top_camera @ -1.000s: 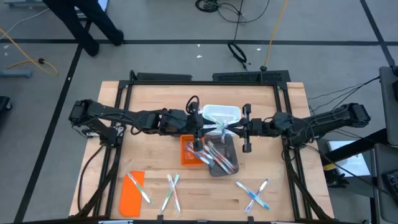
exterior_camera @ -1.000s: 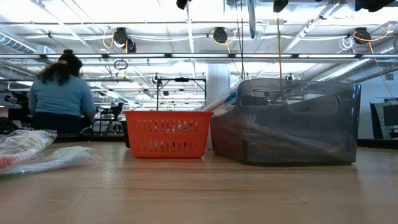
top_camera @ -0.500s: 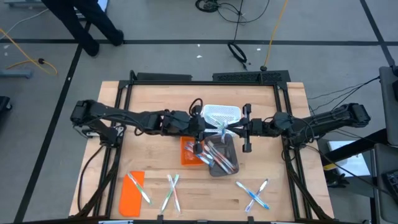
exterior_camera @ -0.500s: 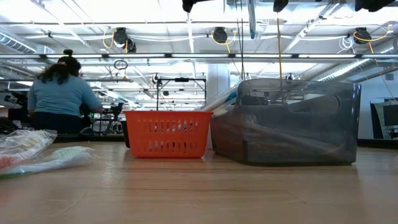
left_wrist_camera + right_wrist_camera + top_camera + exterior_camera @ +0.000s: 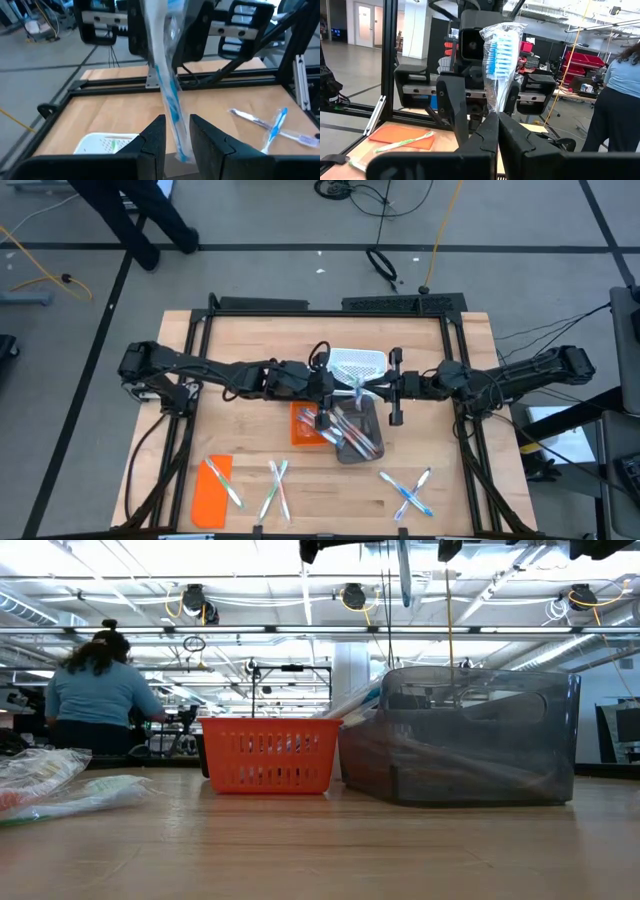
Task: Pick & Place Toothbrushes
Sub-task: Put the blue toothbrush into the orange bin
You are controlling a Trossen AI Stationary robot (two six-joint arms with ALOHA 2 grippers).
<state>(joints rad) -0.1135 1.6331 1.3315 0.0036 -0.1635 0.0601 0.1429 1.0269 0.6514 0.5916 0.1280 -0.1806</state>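
Our left gripper [image 5: 322, 417] has barely moved over the bins since a second ago.
We pinch one wrapped toothbrush [image 5: 500, 65]: right gripper [image 5: 497, 131] clamped shut, left fingers [image 5: 153, 137] still open around it, above the grey bin [image 5: 362, 442]. Loose toothbrushes [image 5: 406, 491] lie mostly in crossed pairs on the wooden table [image 5: 450, 350]; a person [image 5: 98, 690] stands beyond.

orange basket [image 5: 267, 753], blue-bristled toothbrush [image 5: 501, 55]
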